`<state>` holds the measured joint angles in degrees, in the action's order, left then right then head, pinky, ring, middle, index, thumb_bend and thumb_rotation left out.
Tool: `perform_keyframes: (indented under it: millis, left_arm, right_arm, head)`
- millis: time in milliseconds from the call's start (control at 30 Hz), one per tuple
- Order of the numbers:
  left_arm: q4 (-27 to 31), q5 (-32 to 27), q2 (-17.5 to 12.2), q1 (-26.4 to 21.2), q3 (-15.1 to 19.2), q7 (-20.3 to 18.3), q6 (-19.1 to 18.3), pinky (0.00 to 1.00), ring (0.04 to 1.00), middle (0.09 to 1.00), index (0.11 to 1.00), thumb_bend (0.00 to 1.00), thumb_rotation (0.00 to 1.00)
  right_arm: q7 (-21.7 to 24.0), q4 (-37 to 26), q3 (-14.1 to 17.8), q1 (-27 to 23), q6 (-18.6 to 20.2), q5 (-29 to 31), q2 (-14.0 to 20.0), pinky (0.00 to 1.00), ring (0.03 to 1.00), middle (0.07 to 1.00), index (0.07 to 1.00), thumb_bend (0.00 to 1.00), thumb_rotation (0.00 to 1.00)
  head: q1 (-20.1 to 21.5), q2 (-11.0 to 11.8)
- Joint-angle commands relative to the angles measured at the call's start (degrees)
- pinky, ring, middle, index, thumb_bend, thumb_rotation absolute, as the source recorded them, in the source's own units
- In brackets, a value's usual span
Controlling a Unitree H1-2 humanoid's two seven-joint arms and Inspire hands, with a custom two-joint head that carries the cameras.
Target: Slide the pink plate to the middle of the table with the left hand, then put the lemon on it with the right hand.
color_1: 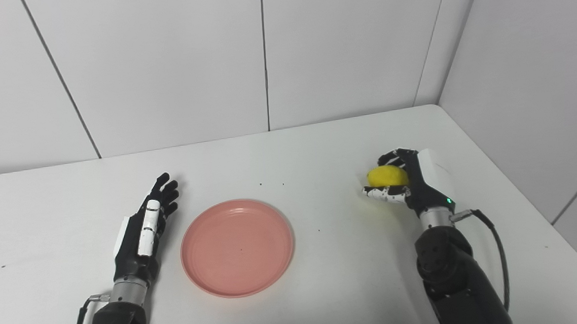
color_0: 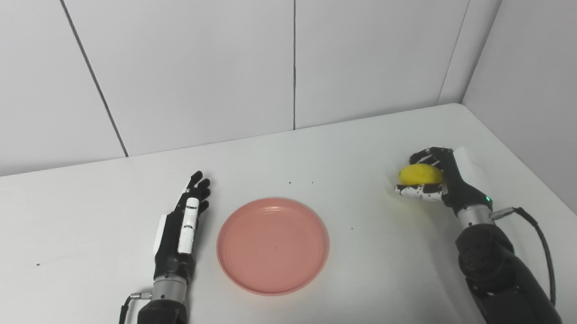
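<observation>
The pink plate (color_0: 272,245) lies flat near the middle of the white table (color_0: 317,150), with nothing on it. My left hand (color_0: 182,227) rests a short way to the plate's left, fingers stretched out and apart, not touching the rim. Far to the right, my right hand (color_0: 435,179) is shut on the yellow lemon (color_0: 420,174), fingers curled over its top and thumb under its front side. The lemon sits low over the table, well apart from the plate.
White wall panels rise behind the table, and a side wall (color_0: 535,70) stands close along its right edge. A black cable (color_0: 539,237) loops off my right wrist. A few small dark specks dot the tabletop.
</observation>
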<state>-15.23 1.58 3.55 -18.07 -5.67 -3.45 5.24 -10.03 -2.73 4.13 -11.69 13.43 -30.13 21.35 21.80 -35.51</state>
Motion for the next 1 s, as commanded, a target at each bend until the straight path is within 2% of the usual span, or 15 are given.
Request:
perform_keyframes:
  millis: [0, 100, 167, 267, 467, 667, 767, 833, 967]
  left_arm:
    - [1.3, 0.3, 1.0, -0.3, -0.5, 0.3, 0.5, 0.93, 0.924, 0.908, 0.896, 0.45, 1.0]
    - [1.6, 0.1, 1.4, -0.2, -0.3, 0.5, 0.2, 0.92, 0.921, 0.907, 0.896, 0.45, 1.0]
    - [1.6, 0.1, 1.4, -0.2, -0.2, 0.5, 0.3, 0.92, 0.92, 0.908, 0.897, 0.45, 1.0]
    - [2.1, 0.5, 1.3, -0.1, -0.3, 0.5, 0.5, 0.92, 0.919, 0.907, 0.896, 0.45, 1.0]
    - [2.7, 0.6, 1.5, 0.1, -0.5, 0.7, 0.0, 0.93, 0.928, 0.914, 0.903, 0.45, 1.0]
    - [3.3, 0.7, 1.9, 0.5, -0.7, 1.0, -0.5, 0.93, 0.926, 0.912, 0.9, 0.45, 1.0]
    - [3.6, 0.9, 1.8, 0.8, -0.8, 1.0, -0.6, 0.94, 0.929, 0.914, 0.903, 0.45, 1.0]
    - [3.8, 1.4, 1.8, 0.9, -1.0, 1.2, -0.5, 0.93, 0.927, 0.915, 0.903, 0.44, 1.0]
    - [3.8, 1.8, 2.0, 1.1, -0.9, 1.5, -0.2, 0.93, 0.926, 0.915, 0.903, 0.45, 1.0]
  right_arm:
    - [-1.5, -4.6, 0.3, -1.9, -3.4, 0.1, -0.2, 0.36, 0.467, 0.487, 0.518, 0.5, 0.0]
    - [0.4, -8.7, -0.7, -2.3, -2.3, 0.6, -1.5, 0.37, 0.464, 0.488, 0.518, 0.5, 0.0]
    - [2.0, -11.4, -1.5, -2.6, -1.0, 0.7, -2.4, 0.24, 0.451, 0.487, 0.518, 0.52, 0.0]
    - [3.5, -14.2, -2.9, -3.3, -1.1, 0.8, -3.7, 0.15, 0.444, 0.486, 0.517, 0.52, 0.0]
    - [5.7, -16.5, -5.8, -5.0, -2.8, 1.7, -6.6, 0.23, 0.446, 0.486, 0.513, 0.53, 0.0]
    - [7.3, -15.6, -9.2, -6.5, -4.2, 1.6, -8.5, 0.18, 0.444, 0.482, 0.512, 0.53, 0.0]
    - [8.2, -15.3, -11.4, -7.4, -3.7, 0.7, -9.6, 0.14, 0.443, 0.477, 0.516, 0.53, 0.0]
    - [9.2, -14.9, -12.9, -8.0, -3.1, 0.9, -10.8, 0.15, 0.444, 0.479, 0.517, 0.53, 0.0]
    - [9.0, -12.3, -15.8, -8.7, -5.9, 0.5, -12.3, 0.18, 0.445, 0.481, 0.515, 0.53, 0.0]
  head:
    - [-0.1, 0.0]
    - [-0.3, 0.0]
    - [-0.6, 0.0]
    - [-0.8, -0.1]
    - [-1.5, -0.3]
    - [-2.5, -0.3]
    - [-2.7, -0.4]
    - [-3.0, -0.5]
    - [-4.8, -0.7]
